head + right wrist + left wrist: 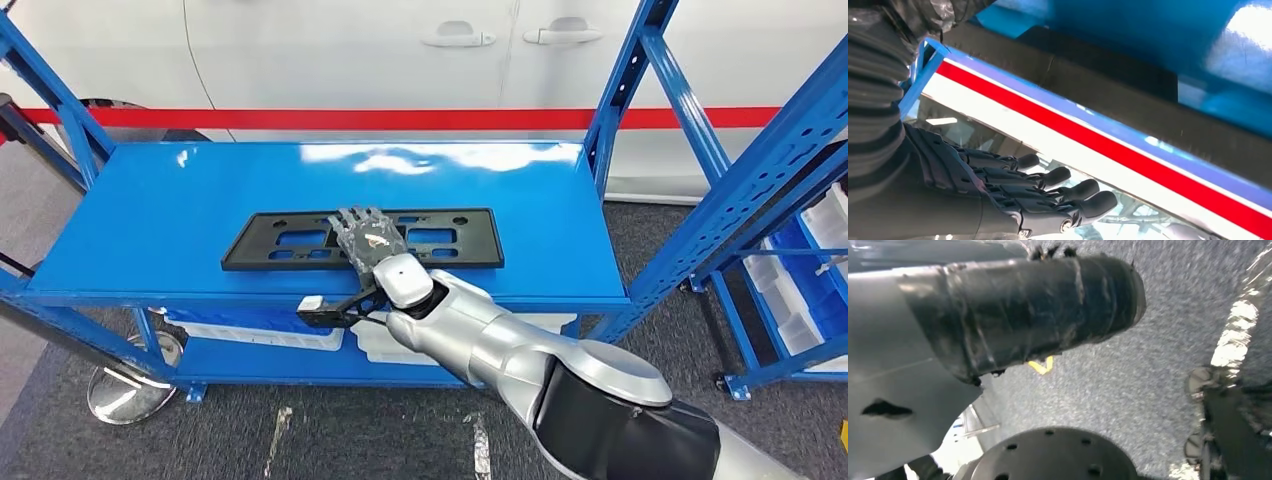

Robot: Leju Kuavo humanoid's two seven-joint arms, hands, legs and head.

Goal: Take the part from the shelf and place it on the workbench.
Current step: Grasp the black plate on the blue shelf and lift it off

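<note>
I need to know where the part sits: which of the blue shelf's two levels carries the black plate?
The upper level: the black plate lies flat on it, under the right hand. The lower level carries white bins instead.

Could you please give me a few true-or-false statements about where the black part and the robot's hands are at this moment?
1. The black part lies flat on the blue shelf. True.
2. The right hand is over the middle of the part. True.
3. The part has been lifted off the shelf. False: it lies on the top surface.
4. The part is a round disc. False: it is a long flat frame with cut-outs.
5. White bins sit on the lower level of the shelf. True.
</note>
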